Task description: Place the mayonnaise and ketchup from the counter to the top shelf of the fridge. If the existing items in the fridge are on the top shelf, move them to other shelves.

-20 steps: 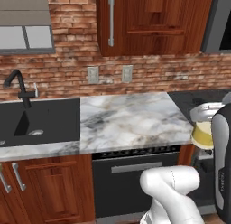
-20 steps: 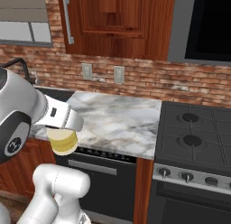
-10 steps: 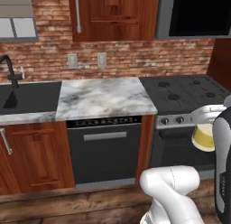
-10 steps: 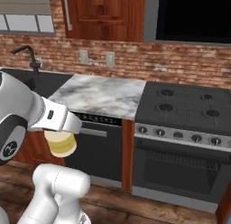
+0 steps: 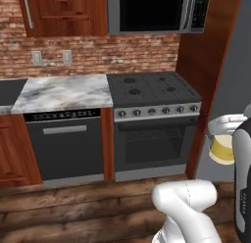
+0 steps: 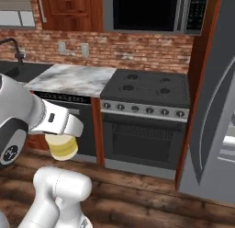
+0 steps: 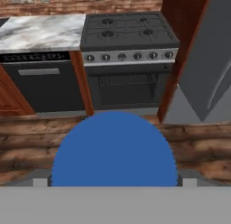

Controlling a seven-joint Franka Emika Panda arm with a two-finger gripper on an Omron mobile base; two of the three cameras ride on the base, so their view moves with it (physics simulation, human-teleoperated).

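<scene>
My gripper (image 6: 60, 134) is shut on the mayonnaise (image 6: 62, 147), a squat pale yellow jar, and holds it low in front of the base. The jar also hangs at the right edge of the left base view (image 5: 221, 150). In the hand view its round blue lid (image 7: 114, 151) sits between the fingers. The grey steel fridge (image 6: 215, 107) stands at the right with its long curved silver handle (image 6: 207, 126); its inside and the top shelf are hidden. The white marble counter (image 5: 63, 92) lies to the left. The ketchup is out of view.
A black stove (image 5: 152, 87) with an oven under it stands between the counter and the fridge. A black dishwasher (image 5: 63, 144) sits under the counter and a microwave (image 5: 157, 12) hangs above the stove. A tall wood panel (image 5: 203, 65) borders the fridge. Wood floor lies in front.
The whole picture has shifted: the base has moved right, from the sink and counter to the stove and fridge. The jar stays in my gripper.
</scene>
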